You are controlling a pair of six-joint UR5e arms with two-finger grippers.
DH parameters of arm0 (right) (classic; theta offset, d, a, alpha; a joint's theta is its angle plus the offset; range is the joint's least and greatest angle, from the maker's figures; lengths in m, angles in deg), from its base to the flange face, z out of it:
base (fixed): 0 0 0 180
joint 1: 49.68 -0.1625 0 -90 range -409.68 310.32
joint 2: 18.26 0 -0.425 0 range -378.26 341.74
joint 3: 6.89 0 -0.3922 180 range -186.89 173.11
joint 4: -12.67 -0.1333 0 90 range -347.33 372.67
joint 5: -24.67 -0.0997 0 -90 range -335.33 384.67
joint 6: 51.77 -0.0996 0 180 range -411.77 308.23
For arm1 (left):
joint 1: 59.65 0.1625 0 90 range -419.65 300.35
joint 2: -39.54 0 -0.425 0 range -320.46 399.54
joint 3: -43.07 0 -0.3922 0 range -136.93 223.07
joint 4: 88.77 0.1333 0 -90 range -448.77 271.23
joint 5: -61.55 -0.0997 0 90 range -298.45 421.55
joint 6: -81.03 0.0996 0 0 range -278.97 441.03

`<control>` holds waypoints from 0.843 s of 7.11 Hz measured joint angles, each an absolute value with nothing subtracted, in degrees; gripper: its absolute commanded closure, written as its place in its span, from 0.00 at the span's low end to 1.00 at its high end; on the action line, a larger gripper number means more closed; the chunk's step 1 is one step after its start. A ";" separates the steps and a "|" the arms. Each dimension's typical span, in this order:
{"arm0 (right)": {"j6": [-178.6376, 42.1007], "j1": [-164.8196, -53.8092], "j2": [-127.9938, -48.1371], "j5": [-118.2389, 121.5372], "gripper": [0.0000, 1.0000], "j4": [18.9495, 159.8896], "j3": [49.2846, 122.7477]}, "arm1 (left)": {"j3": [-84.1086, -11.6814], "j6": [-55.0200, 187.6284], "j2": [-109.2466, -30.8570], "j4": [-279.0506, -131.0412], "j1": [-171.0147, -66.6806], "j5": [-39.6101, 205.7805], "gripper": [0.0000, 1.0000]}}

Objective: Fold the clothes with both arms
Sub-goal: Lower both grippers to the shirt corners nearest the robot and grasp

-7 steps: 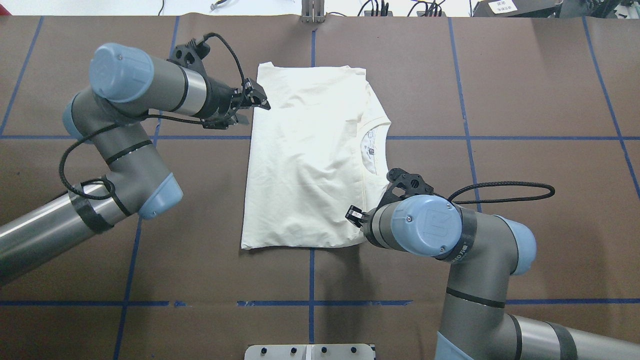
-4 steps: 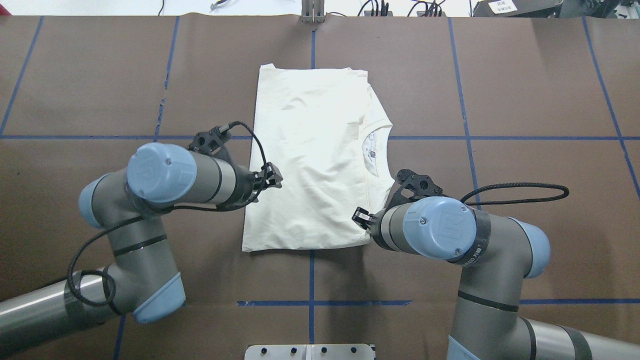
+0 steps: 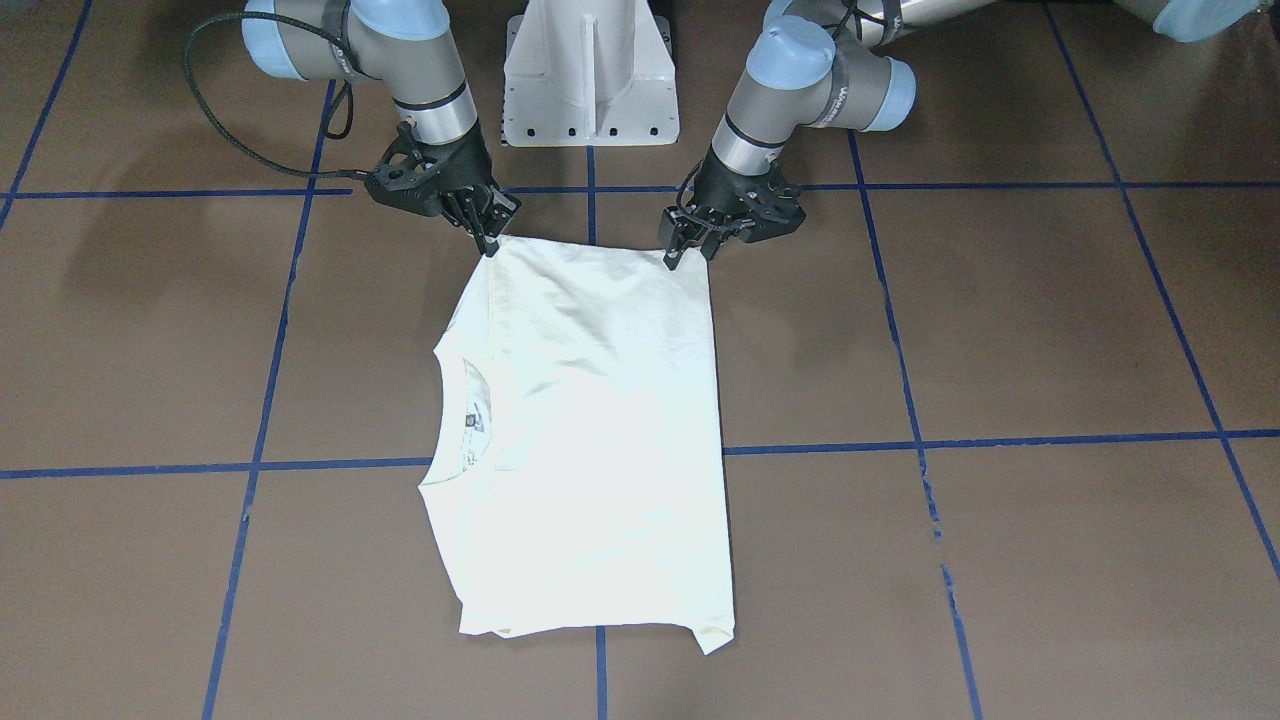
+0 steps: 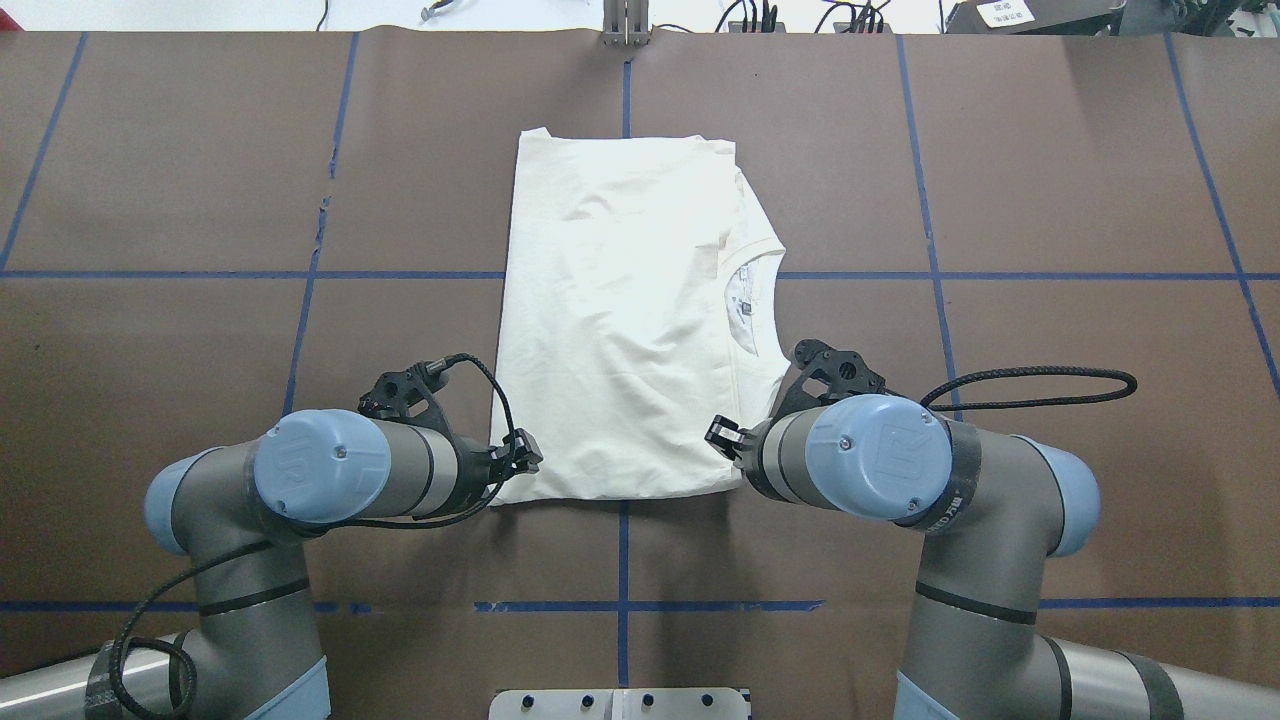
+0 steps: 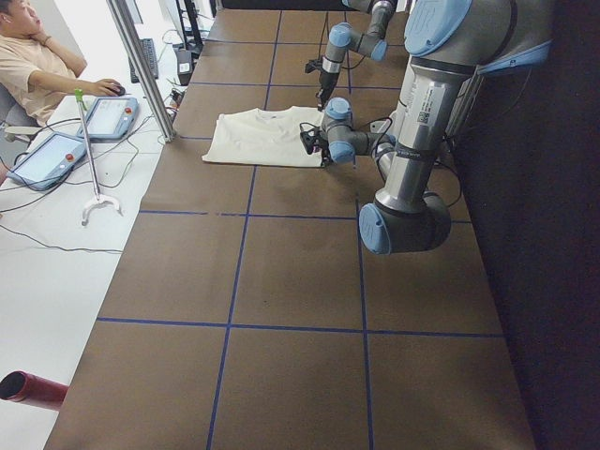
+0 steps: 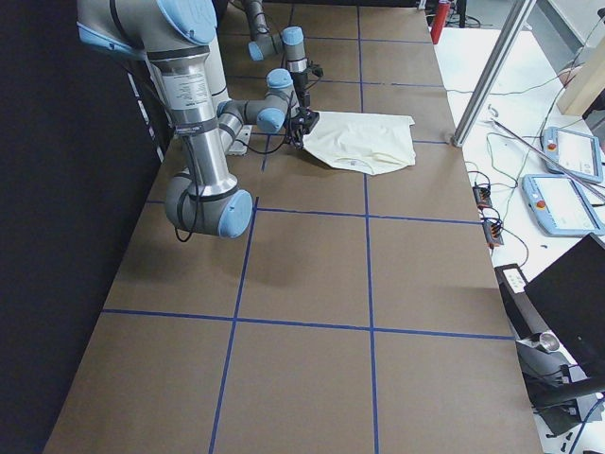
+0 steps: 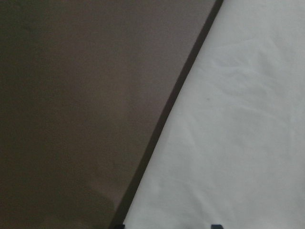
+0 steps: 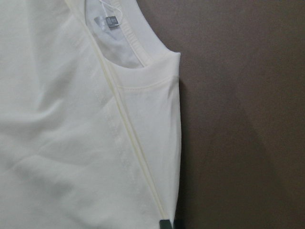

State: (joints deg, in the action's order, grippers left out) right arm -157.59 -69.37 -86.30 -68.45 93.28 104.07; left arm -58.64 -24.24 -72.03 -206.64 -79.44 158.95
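The cream T-shirt [image 4: 620,320] lies folded into a rectangle on the brown table, print hidden, with its ribbed collar [image 4: 755,300] toward my right. My left gripper [image 4: 525,462] is at the shirt's near left corner. It is open, its fingertips straddling the shirt's edge [image 7: 157,143] in the left wrist view. My right gripper [image 4: 720,432] is at the near right corner. Its fingertips [image 8: 164,223] are close together on the shirt's edge. In the front-facing view the left gripper [image 3: 685,248] and the right gripper [image 3: 490,240] stand at the two corners nearest my base.
The white pedestal base [image 3: 590,80] stands just behind the shirt's near edge. Blue tape lines [image 4: 622,560] grid the table. An operator [image 5: 23,56] sits past the far table edge beside two teach pendants [image 5: 108,114].
My left arm has swung from the shirt's far left edge back along it to the near left corner. My right gripper shifted slightly to the right, then stayed at its corner.
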 measured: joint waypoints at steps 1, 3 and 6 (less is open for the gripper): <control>-157.59 -69.37 -86.29 -68.35 1.00 93.27 104.13 | -58.60 -24.31 -71.91 -206.61 -79.25 158.89 0.35; -157.59 -69.37 -86.32 -68.25 1.00 93.27 104.17 | -58.87 -24.34 -71.96 -204.66 -79.04 158.57 0.38; -157.59 -69.45 -86.43 -68.15 1.00 93.27 104.25 | -59.43 -24.32 -72.41 -201.81 -78.59 157.95 0.84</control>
